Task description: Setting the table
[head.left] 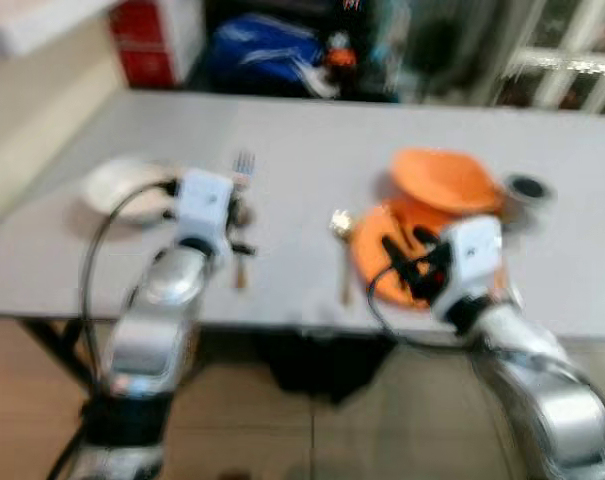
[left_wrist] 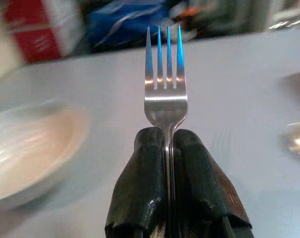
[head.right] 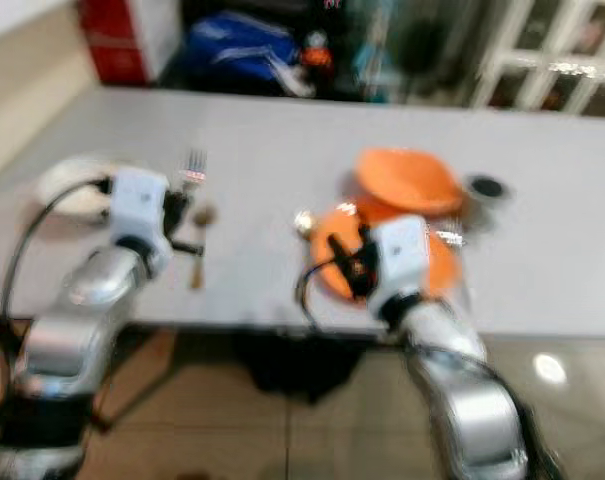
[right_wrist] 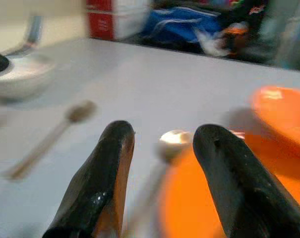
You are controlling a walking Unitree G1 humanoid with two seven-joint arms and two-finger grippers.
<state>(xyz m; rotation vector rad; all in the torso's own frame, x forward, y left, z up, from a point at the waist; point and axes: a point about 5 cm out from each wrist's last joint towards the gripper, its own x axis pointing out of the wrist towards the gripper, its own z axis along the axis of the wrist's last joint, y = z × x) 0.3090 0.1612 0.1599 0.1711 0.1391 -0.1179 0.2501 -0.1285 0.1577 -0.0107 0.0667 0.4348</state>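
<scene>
Over the near left of the table, the left gripper pinches a fork beside the white bowl, likely to lay it down, while the right gripper hangs open over the orange plate.

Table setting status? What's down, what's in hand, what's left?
Down: white bowl, two spoons, one beside the left arm, one by the orange plates, and a small cup on the grey table.
In hand: left gripper shut on a fork.
Left: placing the fork. Right gripper is open over the lower plate's edge.
</scene>
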